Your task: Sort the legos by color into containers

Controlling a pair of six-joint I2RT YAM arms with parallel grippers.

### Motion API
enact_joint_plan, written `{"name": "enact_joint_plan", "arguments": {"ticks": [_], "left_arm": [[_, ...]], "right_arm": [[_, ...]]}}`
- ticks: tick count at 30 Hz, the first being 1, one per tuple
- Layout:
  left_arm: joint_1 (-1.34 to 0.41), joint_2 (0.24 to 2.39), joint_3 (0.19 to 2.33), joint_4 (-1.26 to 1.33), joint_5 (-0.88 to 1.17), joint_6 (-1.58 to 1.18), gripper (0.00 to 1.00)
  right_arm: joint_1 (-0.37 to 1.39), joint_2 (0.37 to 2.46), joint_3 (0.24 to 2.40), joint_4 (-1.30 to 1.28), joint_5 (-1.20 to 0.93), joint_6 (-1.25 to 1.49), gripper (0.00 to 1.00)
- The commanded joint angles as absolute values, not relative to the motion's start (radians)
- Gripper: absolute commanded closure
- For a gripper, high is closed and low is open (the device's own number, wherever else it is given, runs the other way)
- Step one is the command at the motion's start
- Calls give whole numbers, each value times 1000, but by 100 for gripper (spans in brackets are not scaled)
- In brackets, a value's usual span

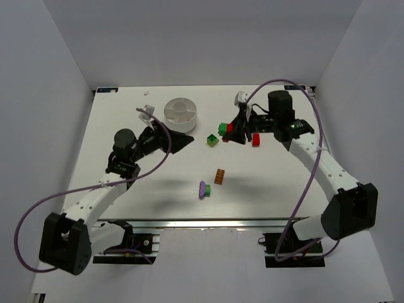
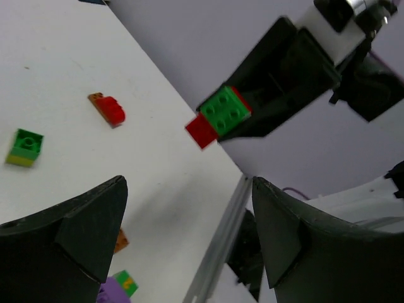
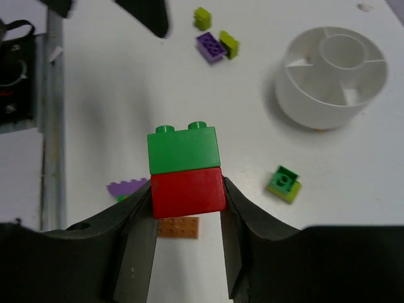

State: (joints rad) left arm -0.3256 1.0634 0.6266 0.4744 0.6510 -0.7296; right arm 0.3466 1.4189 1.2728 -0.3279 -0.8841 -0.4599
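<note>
My right gripper [image 3: 188, 197] is shut on a red lego [image 3: 188, 189] that has a green lego [image 3: 184, 149] stuck on top; the pair hangs above the table [image 1: 224, 128]. The left wrist view shows that same stack [image 2: 218, 117] in the air ahead of my left gripper [image 2: 189, 214], which is open and empty. The white dish [image 1: 180, 113] of containers stands at the back, left of centre, also in the right wrist view [image 3: 331, 76]. Loose on the table lie a green-on-lime lego [image 1: 213, 140], a red lego [image 1: 255, 140], an orange lego [image 1: 219, 176] and a purple lego [image 1: 202, 189].
The right wrist view shows a purple-and-lime lego pair [image 3: 216, 45] and a lime lego [image 3: 202, 17] near my left arm. The table's front metal rail [image 2: 221, 240] shows in the left wrist view. White walls enclose the table on three sides.
</note>
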Motion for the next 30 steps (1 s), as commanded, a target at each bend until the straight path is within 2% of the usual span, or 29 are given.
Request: {"name": "enact_joint_plan", "arguments": {"ticks": [1,6,10,17,30], "left_arm": [[-354,1188,730,639,725,-943,11],[-388,1337,839,666,772,-1002,11],[-400,1416,839,724,805,-1054,12],[-400,1442,744,883,844,-1147,15],[-403,1420,756,759,831,-1066,19]], "right_arm": [[396,1326,1180,-122,-919,-279,100],[466,1246,1063,28,-764,-249,100],[520,1198,915,170,-642,-242,100],[640,1212,867,204,-453,-310,100],[699,1201,781,342,-321,-305,100]]}}
